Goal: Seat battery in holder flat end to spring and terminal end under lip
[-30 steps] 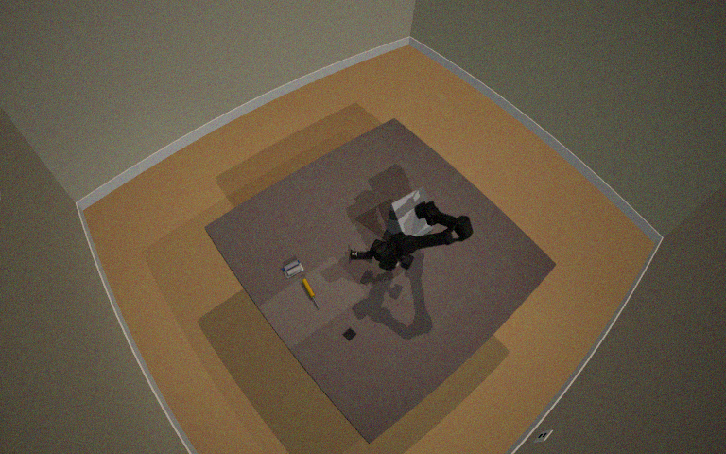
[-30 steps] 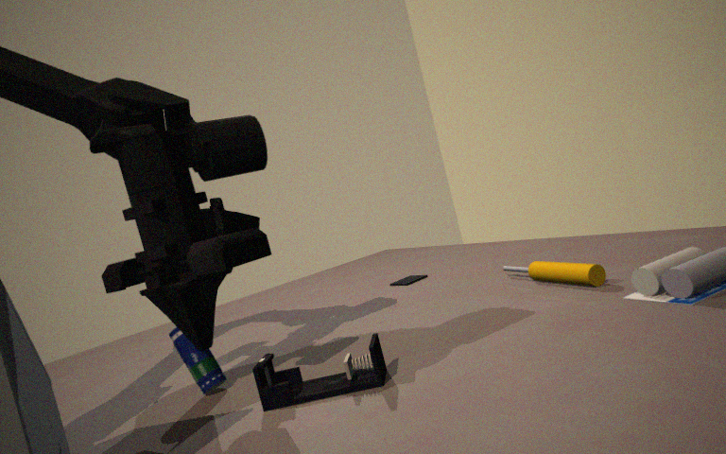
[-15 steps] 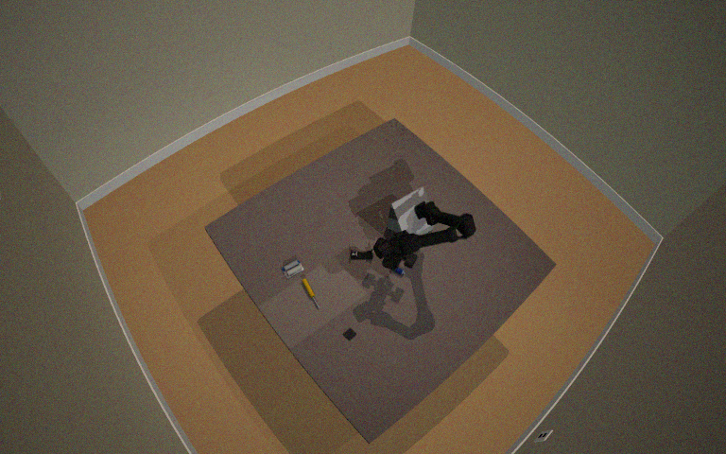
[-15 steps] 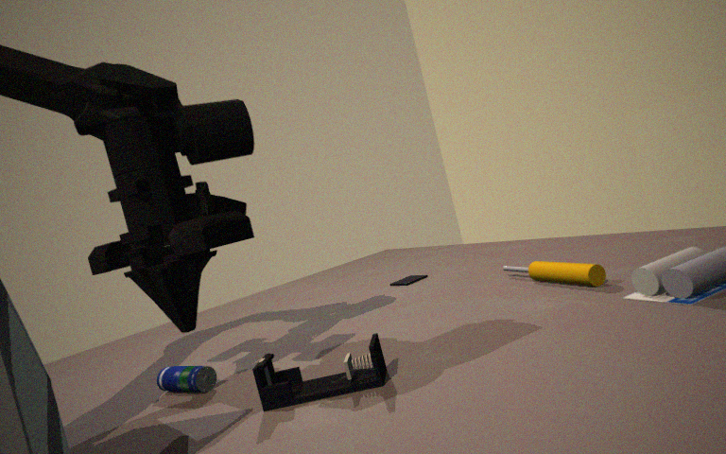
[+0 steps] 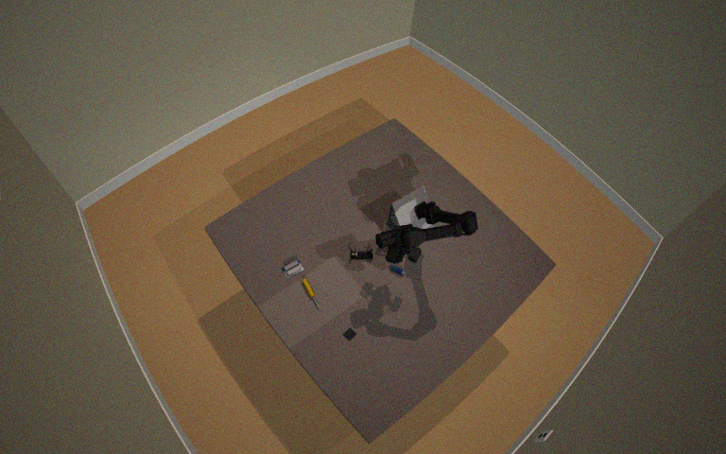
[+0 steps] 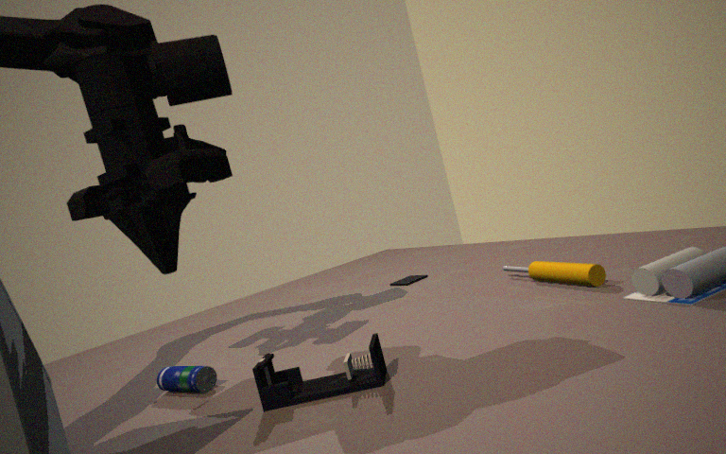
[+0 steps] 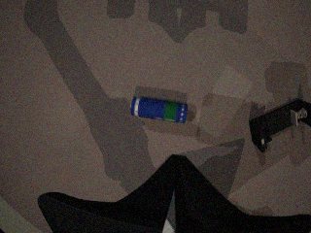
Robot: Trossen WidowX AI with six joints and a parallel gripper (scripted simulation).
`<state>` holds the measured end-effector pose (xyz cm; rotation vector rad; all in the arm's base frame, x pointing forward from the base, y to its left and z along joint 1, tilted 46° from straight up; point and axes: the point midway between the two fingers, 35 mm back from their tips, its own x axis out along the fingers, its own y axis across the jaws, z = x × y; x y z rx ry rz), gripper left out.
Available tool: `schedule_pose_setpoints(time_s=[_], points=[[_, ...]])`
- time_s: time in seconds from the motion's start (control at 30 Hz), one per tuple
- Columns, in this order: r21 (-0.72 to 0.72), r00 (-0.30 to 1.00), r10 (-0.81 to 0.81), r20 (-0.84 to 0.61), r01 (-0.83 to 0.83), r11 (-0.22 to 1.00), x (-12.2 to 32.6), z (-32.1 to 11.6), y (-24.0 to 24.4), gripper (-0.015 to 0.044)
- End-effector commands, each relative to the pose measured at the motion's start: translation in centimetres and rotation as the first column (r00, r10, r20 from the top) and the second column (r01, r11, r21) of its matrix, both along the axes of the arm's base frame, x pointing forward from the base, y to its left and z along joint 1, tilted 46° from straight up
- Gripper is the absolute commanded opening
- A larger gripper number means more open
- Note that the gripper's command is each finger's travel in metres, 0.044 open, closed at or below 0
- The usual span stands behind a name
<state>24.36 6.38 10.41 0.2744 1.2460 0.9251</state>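
Nearest in the exterior view, the blue battery lies on its side on the table, just beside the empty holder and roughly in line with its length. Above it our gripper hangs high, fingers pressed together on nothing. We cannot tell which battery end is the terminal.

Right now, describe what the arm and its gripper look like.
The arm is matte black throughout, built of blocky links with a cylindrical housing by the wrist. The gripper has two black wedge-shaped fingers tapering to a point. No cables, markings or labels show.
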Motion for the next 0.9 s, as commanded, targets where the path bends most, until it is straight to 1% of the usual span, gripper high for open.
schedule_pose_setpoints(time_s=[0.0,0.07,0.13,0.23,0.37,0.4,0.5,0.63,0.67,0.7,0.87], points=[[0.000,1.000,-0.001,-0.002,0.001,1.000,0.0,0.0,0.0,0.0000],[0.000,1.000,-0.001,-0.002,0.001,1.000,0.0,0.0,0.0,0.0000],[-0.001,0.999,-0.035,-0.038,0.035,0.999,0.0,-0.1,0.2,0.0053],[-0.017,0.962,-0.187,-0.198,0.188,0.982,0.0,-0.7,1.1,0.0131],[-0.079,0.829,-0.385,-0.405,0.387,0.918,-0.1,-1.4,2.3,0.0236],[-0.101,0.782,-0.429,-0.452,0.432,0.896,-0.1,-1.5,2.7,0.0245],[-0.180,0.614,-0.542,-0.574,0.550,0.815,-0.2,-2.0,3.6,0.0245],[-0.311,0.337,-0.640,-0.690,0.660,0.683,-0.5,-2.6,4.9,0.0245],[-0.348,0.262,-0.655,-0.709,0.678,0.648,-0.5,-2.7,5.2,0.0245],[-0.371,0.212,-0.661,-0.720,0.687,0.625,-0.6,-2.8,5.5,0.0245],[-0.474,0.000,-0.670,-0.742,0.707,0.525,-0.8,-3.1,6.3,0.0245]])
